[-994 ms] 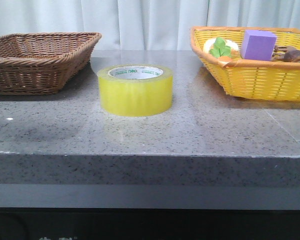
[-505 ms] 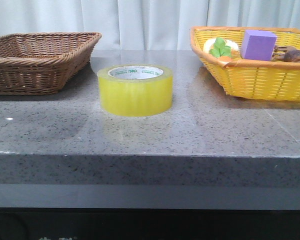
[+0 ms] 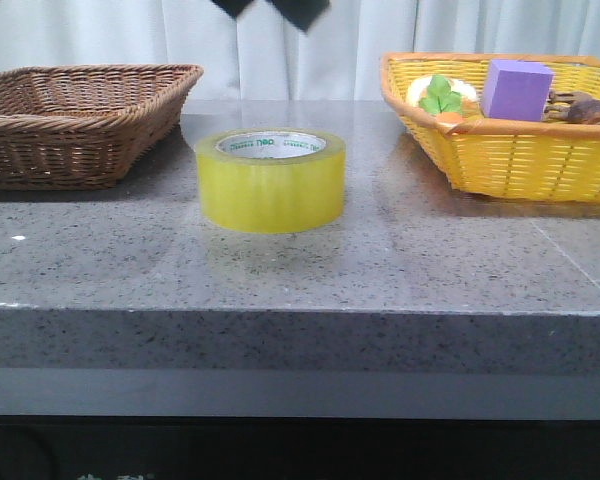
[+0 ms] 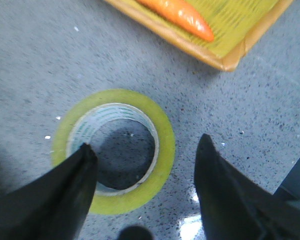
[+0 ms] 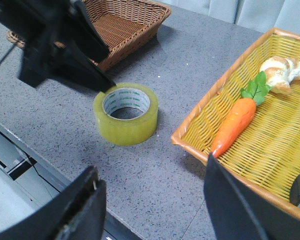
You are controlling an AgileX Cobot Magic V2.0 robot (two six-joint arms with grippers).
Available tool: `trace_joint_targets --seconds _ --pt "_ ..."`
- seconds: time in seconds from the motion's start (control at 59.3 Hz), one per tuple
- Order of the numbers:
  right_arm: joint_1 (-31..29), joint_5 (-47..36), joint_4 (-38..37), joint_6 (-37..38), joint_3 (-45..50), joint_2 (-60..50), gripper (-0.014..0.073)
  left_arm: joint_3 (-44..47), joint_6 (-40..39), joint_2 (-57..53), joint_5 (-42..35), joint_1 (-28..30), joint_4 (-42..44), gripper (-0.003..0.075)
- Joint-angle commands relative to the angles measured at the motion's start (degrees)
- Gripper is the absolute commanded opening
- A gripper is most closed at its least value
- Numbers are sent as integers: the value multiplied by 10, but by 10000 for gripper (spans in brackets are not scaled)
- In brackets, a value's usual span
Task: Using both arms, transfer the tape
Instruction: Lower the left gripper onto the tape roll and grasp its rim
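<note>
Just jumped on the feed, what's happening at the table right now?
The left gripper is open above the tape, its fingers straddling one side of the roll without touching it. The tape stands on the table between the brown wicker basket and the yellow basket. The right gripper is also open and hangs well back from the roll, holding nothing.

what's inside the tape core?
Nothing: through the tape core only bare grey table shows in the left wrist view. One finger of the left gripper covers part of the rim.
</note>
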Motion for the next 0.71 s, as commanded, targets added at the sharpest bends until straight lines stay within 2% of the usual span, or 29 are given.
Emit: trace_joint_targets --seconds 0.0,0.202,0.607,0.691 --pt "-4 -41 7 -4 -13 1 456 -48 1 18 8 -8 -3 418" --pt "-4 -41 7 -4 -13 1 456 -84 1 85 32 -8 -9 418" --pt "-4 -41 7 -4 -13 1 456 -88 1 155 31 -8 -16 416" --pt "-4 -41 7 -4 -13 1 456 -88 1 155 32 -8 -16 352"
